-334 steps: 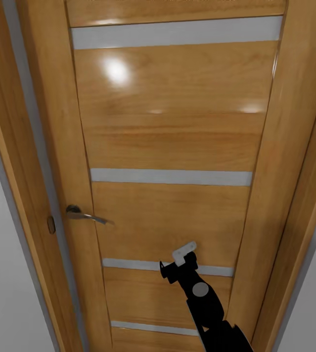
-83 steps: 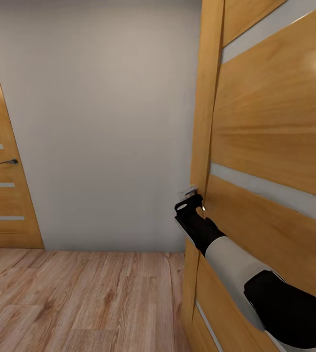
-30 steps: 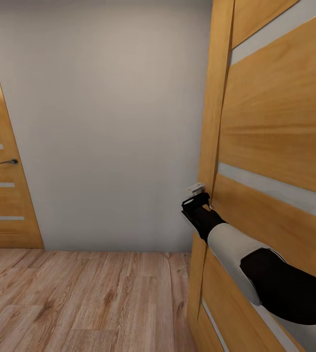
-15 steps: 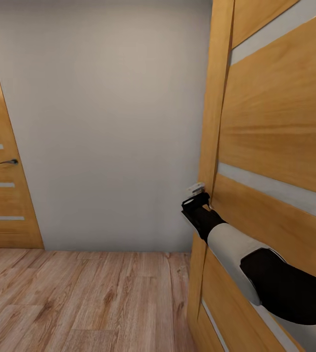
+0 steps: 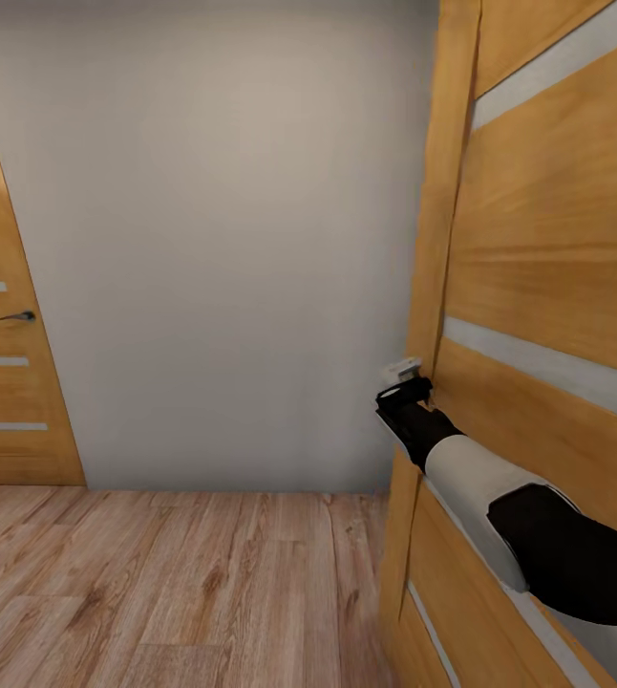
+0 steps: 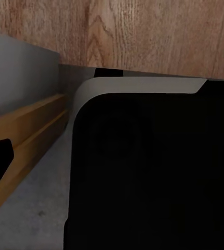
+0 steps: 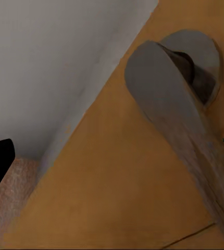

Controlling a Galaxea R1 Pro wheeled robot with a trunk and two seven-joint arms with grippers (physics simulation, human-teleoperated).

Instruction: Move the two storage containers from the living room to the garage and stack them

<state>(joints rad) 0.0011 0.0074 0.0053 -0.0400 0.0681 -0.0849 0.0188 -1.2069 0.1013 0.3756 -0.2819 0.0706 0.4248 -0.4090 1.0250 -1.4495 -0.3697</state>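
Here, your right hand (image 5: pixel 406 380) sits against the free edge of the orange-wood door (image 5: pixel 547 287) that takes up the right of the head view, with your black-and-white right arm (image 5: pixel 499 506) reaching along its face. In the right wrist view the grey lever handle (image 7: pixel 179 130) runs close along the door's face, its round rosette (image 7: pixel 198 57) behind it; whether your fingers are spread or pinching the lever, you cannot tell. Left of that door edge, the light wood-plank floor (image 5: pixel 156 583) lies open up to the pale grey wall (image 5: pixel 213 239). A second orange-wood door (image 5: pixel 3 315) with its own handle (image 5: pixel 17 315) stands closed at the far left. The left wrist view shows a dark body (image 6: pixel 153 177) close up, so that hand's state cannot be told. You are in the hallway.
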